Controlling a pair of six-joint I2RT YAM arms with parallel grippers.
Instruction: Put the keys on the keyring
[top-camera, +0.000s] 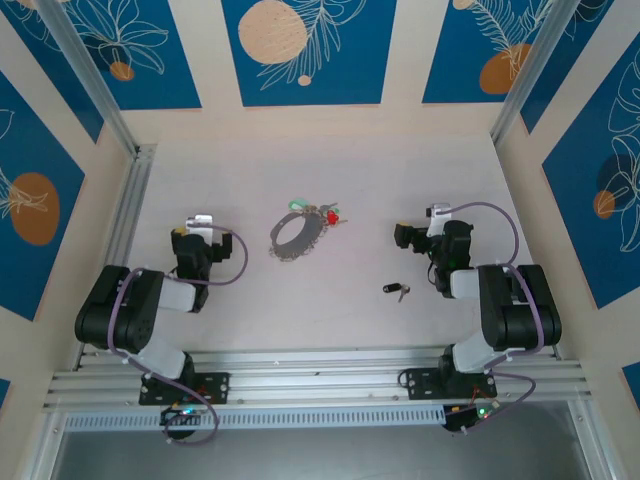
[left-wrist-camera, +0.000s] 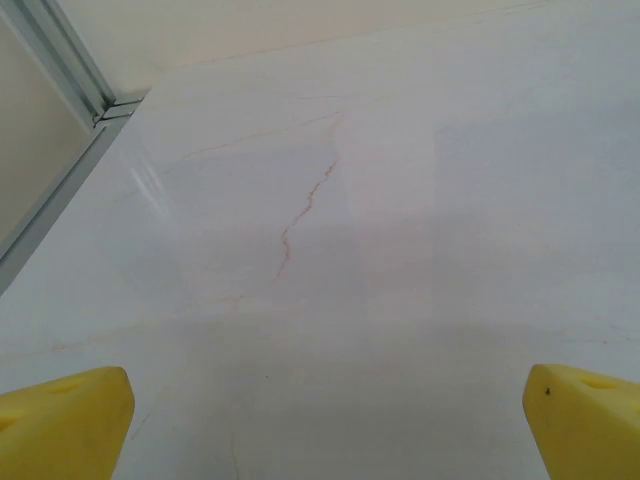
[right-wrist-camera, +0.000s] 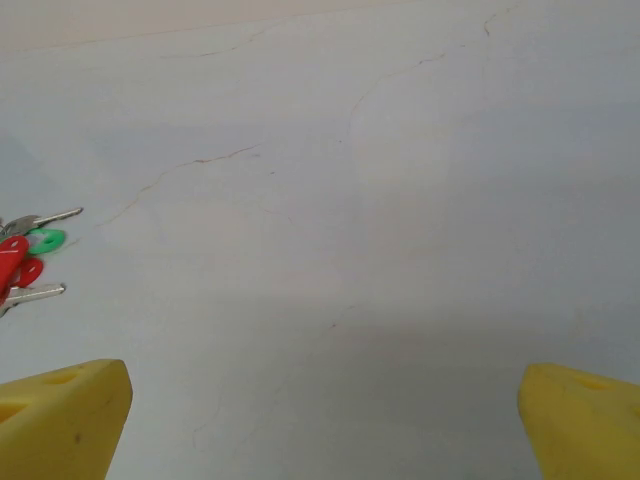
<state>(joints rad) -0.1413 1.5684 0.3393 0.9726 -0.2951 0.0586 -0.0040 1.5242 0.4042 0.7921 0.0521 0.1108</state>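
The keyring (top-camera: 295, 236), a thin grey hoop fringed with small metal bits, lies on the table between the arms. At its far right rim sit keys with red (top-camera: 332, 216) and green (top-camera: 294, 206) heads; the right wrist view catches red and green keys (right-wrist-camera: 25, 258) at its left edge. A black-headed key (top-camera: 396, 290) lies alone nearer the right arm. My left gripper (top-camera: 196, 232) rests left of the hoop, its yellow fingertips (left-wrist-camera: 65, 420) wide apart over bare table. My right gripper (top-camera: 428, 228) stands right of the hoop, its yellow fingertips (right-wrist-camera: 60, 420) also wide apart, holding nothing.
An aluminium rail (top-camera: 125, 215) runs along the table's left side, also seen in the left wrist view as a rail (left-wrist-camera: 60, 130). Walls with blue panels enclose the table on three sides. A slotted aluminium frame (top-camera: 320, 370) crosses the near edge by the arm bases.
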